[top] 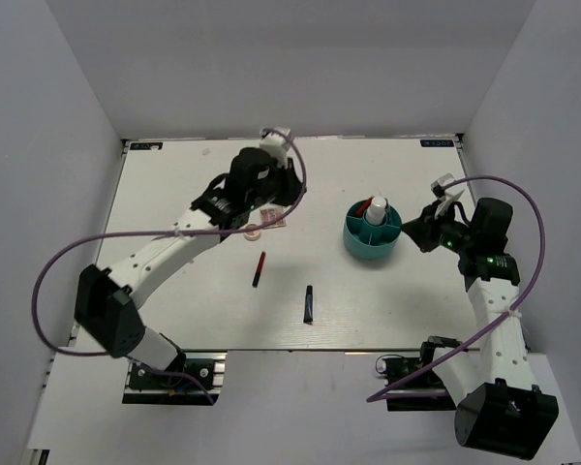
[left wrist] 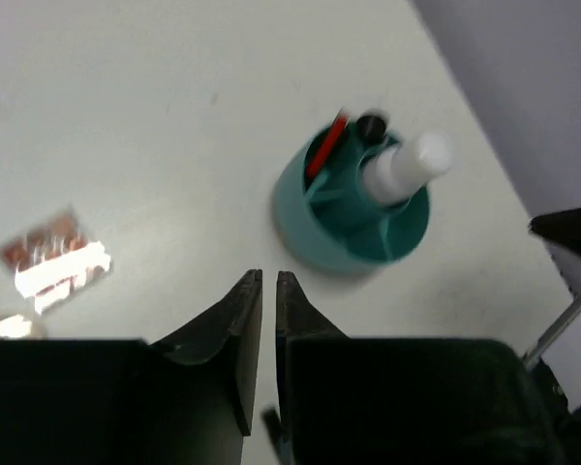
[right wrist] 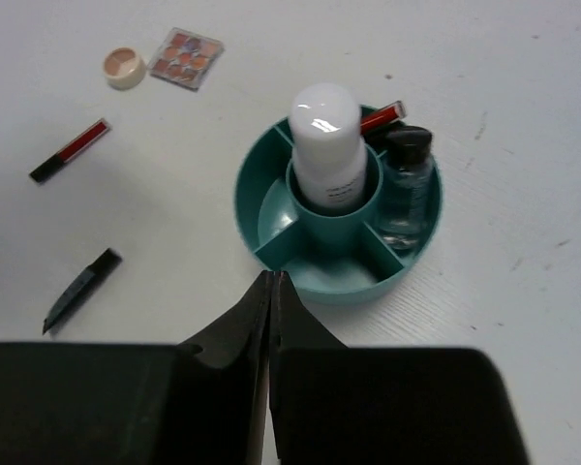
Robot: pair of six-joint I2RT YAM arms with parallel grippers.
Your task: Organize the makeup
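The teal divided tub holds a white bottle, a red tube and a dark-capped bottle. On the table lie the pink-toned palette, the round beige compact, a red-and-black tube and a black tube. My left gripper hovers above the palette, its jaws nearly touching and empty. My right gripper is shut and empty just right of the tub, tips near its rim.
White walls enclose the table on the left, back and right. A purple cable loops from each arm. The tub also shows in the left wrist view, with the palette to its left.
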